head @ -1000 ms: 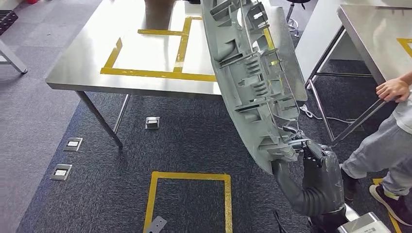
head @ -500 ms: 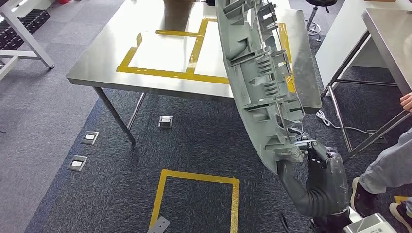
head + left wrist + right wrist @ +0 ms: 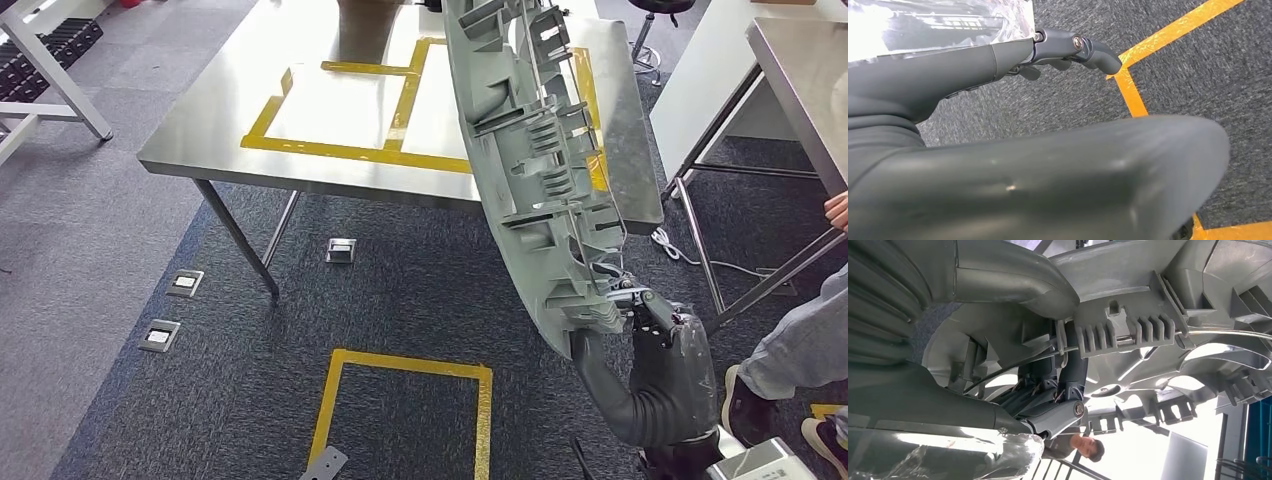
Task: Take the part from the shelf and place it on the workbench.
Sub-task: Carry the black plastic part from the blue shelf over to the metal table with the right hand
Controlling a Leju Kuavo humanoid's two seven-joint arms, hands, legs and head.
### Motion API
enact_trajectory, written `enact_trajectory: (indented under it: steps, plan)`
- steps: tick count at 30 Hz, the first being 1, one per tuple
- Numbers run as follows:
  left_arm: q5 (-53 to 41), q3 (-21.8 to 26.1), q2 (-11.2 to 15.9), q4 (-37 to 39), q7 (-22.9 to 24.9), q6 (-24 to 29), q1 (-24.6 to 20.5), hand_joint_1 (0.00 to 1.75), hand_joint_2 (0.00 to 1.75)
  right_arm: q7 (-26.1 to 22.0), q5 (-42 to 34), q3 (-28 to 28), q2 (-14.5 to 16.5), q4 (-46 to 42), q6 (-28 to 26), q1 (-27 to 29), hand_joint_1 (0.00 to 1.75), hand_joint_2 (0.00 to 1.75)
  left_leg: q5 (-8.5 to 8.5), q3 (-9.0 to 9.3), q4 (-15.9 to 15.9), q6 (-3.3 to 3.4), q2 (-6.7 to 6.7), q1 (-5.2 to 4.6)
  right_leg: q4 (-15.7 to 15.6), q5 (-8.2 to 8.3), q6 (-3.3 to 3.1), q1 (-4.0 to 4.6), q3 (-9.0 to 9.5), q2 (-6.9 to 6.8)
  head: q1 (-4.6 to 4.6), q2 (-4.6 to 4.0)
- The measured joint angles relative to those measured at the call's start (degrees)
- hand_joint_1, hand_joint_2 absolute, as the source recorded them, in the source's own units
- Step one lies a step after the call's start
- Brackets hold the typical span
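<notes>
A long grey plastic part (image 3: 530, 170), ribbed on the side facing me, stands nearly upright in front of me. My right hand (image 3: 655, 335) grips its lower end. The right wrist view shows the dark fingers (image 3: 1058, 400) hooked among the part's ribs (image 3: 1148, 300). The steel workbench (image 3: 230, 130), marked with yellow tape rectangles, lies ahead beyond the part, whose upper half overlaps its right side in my view. My left hand (image 3: 1063, 47) hangs over the carpet, holding nothing, its fingers loosely extended.
A person (image 3: 800, 340) stands at the right by a second steel table (image 3: 800, 70). A yellow tape square (image 3: 405, 365) marks the carpet before me. Floor sockets (image 3: 185, 284) sit left of it. A white rack (image 3: 50, 50) stands far left, a stool (image 3: 655, 20) behind the workbench.
The whole picture shifted between one second and half a second ago, so the camera moved. Since then nothing has visibly changed, and my right hand keeps its grip on the part.
</notes>
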Motion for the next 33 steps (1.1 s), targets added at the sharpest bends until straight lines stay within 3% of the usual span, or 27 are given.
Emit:
enact_trajectory:
  steps: [8, 12, 14, 16, 17, 18, 19, 20, 22, 23, 26, 28, 29, 31, 32, 33]
  plan:
    - [0.0, 0.0, 0.1, 0.0, 0.1, 0.0, 0.0, 0.00, 1.75, 0.0, 0.0, 0.0, 0.0, 0.0, 0.0, 0.0, 1.75, 1.75, -0.27, -0.02, 0.4, 0.59, -0.01, -0.49, -0.2, 0.08, 0.62, -0.51, 0.14, 0.01, -0.02, 0.00]
    - [0.0, 0.0, 0.1, 0.0, 0.1, 0.0, 0.0, 0.00, 1.75, 0.0, 0.0, 0.0, 0.0, 0.0, 0.0, 0.0, 1.75, 1.75, -0.16, 0.52, -0.4, 1.41, 0.10, -0.26, -0.2, -0.27, 1.38, -0.60, 0.39, -0.02, 0.01, -0.01]
    - [0.0, 0.0, 0.0, 0.0, 0.0, 0.0, 0.0, 0.00, 1.75, -0.1, 0.0, -0.1, 0.0, 0.0, 0.0, 0.0, 1.75, 1.75, 0.06, 1.17, -1.1, 1.80, 0.25, 0.18, 3.3, -2.21, 1.73, -0.52, -1.15, -0.29, 0.24, -0.01]
    - [-0.1, 0.0, 0.0, 0.0, 0.0, 0.0, 0.0, 0.00, 1.75, -0.2, 0.0, -0.1, 0.0, 0.0, 0.0, 0.1, 1.75, 1.75, -0.12, 1.45, -1.2, 1.96, 0.31, 0.23, 10.5, -5.21, 2.03, -0.65, -4.97, -0.55, 0.42, 0.00]
    - [-0.2, 0.0, 0.0, 0.0, 0.0, 0.0, 0.1, 0.00, 1.75, -0.2, 0.0, -0.1, -0.1, 0.0, 0.0, 0.2, 1.75, 1.75, -0.28, 1.59, -1.2, 1.93, 0.31, 0.25, 13.3, -5.91, 2.18, -0.77, -6.70, -0.61, 0.42, 0.00]
    - [-0.2, 0.0, 0.0, 0.0, 0.0, 0.0, 0.2, 0.00, 1.75, -0.2, 0.0, -0.1, -0.1, 0.0, 0.0, 0.3, 1.75, 1.75, -0.49, 1.78, -1.2, 1.85, 0.30, 0.28, 14.5, -5.56, 2.32, -0.88, -7.66, -0.64, 0.43, 0.00]
    - [-0.2, 0.0, 0.0, 0.0, 0.0, 0.0, 0.4, 0.00, 1.75, -0.2, 0.0, -0.1, -0.2, 0.0, -0.1, 0.3, 1.75, 1.75, -0.75, 2.04, -1.1, 1.71, 0.28, 0.34, 13.6, -4.09, 2.41, -0.97, -7.55, -0.65, 0.43, 0.00]
    - [-0.2, 0.0, 0.0, 0.0, 0.0, 0.0, 0.5, 0.00, 1.75, -0.2, 0.0, -0.1, -0.2, 0.0, 0.0, 0.4, 1.75, 1.75, -1.07, 2.35, -1.0, 1.50, 0.23, 0.41, 10.7, -1.84, 2.46, -1.04, -6.43, -0.65, 0.44, 0.00]
    - [-0.2, 0.0, -0.1, 0.0, 0.0, 0.0, 0.5, 0.00, 1.75, -0.2, 0.0, -0.1, -0.3, 0.0, 0.0, 0.6, 1.75, 1.75, -1.83, 2.81, -0.7, 0.88, 0.11, 0.44, 3.5, 1.57, 2.28, -1.04, -3.23, -0.51, 0.53, 0.00]
    - [-0.2, 0.0, -0.1, 0.0, -0.1, 0.0, 0.5, 0.00, 1.75, -0.2, 0.0, -0.1, -0.3, 0.0, 0.0, 0.6, 1.75, 1.75, -2.11, 2.88, -0.6, 0.50, 0.06, 0.41, 1.3, 2.12, 1.99, -0.96, -2.15, -0.41, 0.59, 0.00]
    - [-0.2, 0.0, -0.2, 0.0, -0.1, 0.0, 0.5, 0.00, 1.75, -0.4, 0.0, -0.2, -0.3, -0.1, 0.0, 0.9, 1.75, 1.75, -2.66, 3.15, -0.8, -0.62, 0.00, 0.42, 0.0, 1.31, 0.75, -0.72, -1.40, -0.25, 0.46, 0.00]
    - [-0.2, 0.0, -0.2, 0.0, -0.2, 0.1, 0.5, 0.00, 1.75, -0.4, 0.0, -0.4, -0.4, -0.1, 0.1, 1.0, 1.75, 1.75, -3.61, 2.91, 0.4, -1.25, 0.86, 0.48, -0.4, 0.88, -0.09, -0.83, -0.67, -0.45, 0.20, 0.00]
    - [-0.1, 0.0, -0.2, 0.0, -0.2, 0.1, 0.4, 0.00, 1.75, -0.4, 0.0, -0.5, -0.4, -0.1, 0.1, 1.0, 1.75, 1.75, -4.63, 1.97, 2.6, -1.50, 1.51, 0.48, -0.6, 0.62, -0.46, -0.91, -0.15, -0.63, -0.02, 0.00]
    - [0.0, 0.0, -0.2, 0.0, -0.4, 0.0, 0.4, 0.00, 1.75, -0.4, 0.0, -0.5, -0.4, -0.1, 0.2, 1.1, 1.75, 1.75, -7.24, -1.68, 9.8, -1.80, 2.54, 0.50, -0.7, -0.14, -0.94, -0.79, 0.91, -1.02, -0.44, 0.00]
    - [0.0, 0.0, -0.2, 0.0, -0.4, 0.0, 0.4, 0.00, 1.75, -0.4, 0.0, -0.5, -0.4, -0.1, 0.3, 1.1, 1.75, 1.75, -8.04, -3.63, 13.2, -1.85, 2.66, 0.50, -0.7, -0.59, -1.01, -0.71, 1.46, -1.16, -0.56, 0.00]
    - [0.0, 0.0, -0.2, 0.0, -0.4, 0.0, 0.5, 0.00, 1.75, -0.4, 0.0, -0.5, -0.4, -0.1, 0.3, 1.1, 1.75, 1.75, -7.81, -4.97, 15.1, -1.84, 2.68, 0.50, -0.7, -1.09, -1.02, -0.63, 2.12, -1.27, -0.62, 0.00]
